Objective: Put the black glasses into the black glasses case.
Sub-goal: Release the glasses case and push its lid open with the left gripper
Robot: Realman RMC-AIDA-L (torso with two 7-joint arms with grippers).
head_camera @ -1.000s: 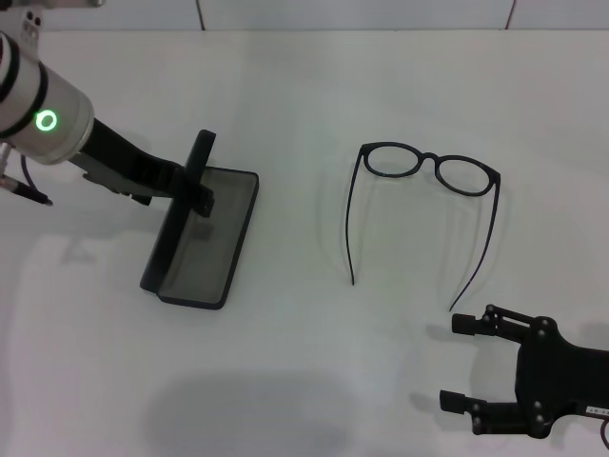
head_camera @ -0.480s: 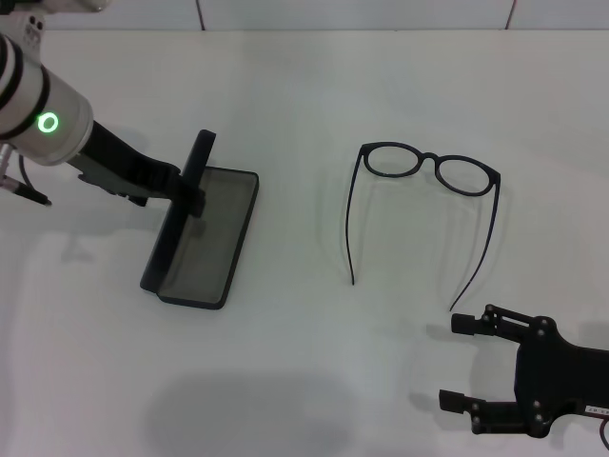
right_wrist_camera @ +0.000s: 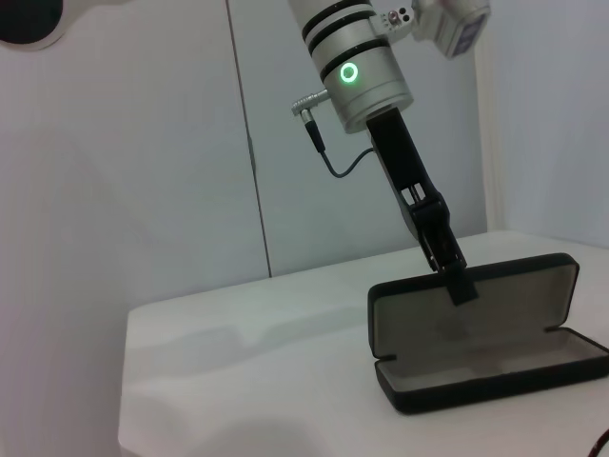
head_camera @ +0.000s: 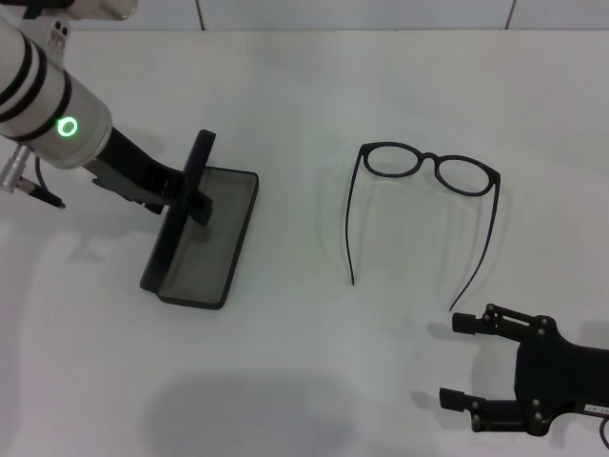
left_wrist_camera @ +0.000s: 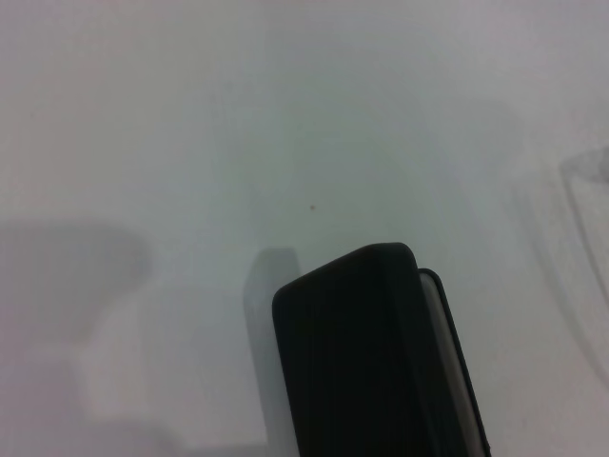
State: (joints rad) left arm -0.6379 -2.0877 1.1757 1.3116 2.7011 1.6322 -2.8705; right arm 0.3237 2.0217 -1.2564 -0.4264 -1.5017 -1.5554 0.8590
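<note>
The black glasses (head_camera: 428,168) lie unfolded on the white table, right of centre, with both temple arms pointing toward me. The black glasses case (head_camera: 211,236) lies open at the left, its grey lining up and its lid (head_camera: 179,217) standing upright. My left gripper (head_camera: 195,197) is closing on the lid's top edge; the right wrist view shows one finger (right_wrist_camera: 459,281) lying against the lid's inner face above the case (right_wrist_camera: 481,362). The left wrist view shows one rounded end of the case (left_wrist_camera: 362,362). My right gripper (head_camera: 452,362) rests open at the near right, apart from the glasses.
The white table (head_camera: 304,362) runs back to a pale wall (head_camera: 362,14). The left forearm with its green ring light (head_camera: 67,127) slants over the table's left side. Nothing else lies on the table.
The left forearm has shifted a little to the right and toward me. The case, its lid, the glasses and the right gripper stay where they were.
</note>
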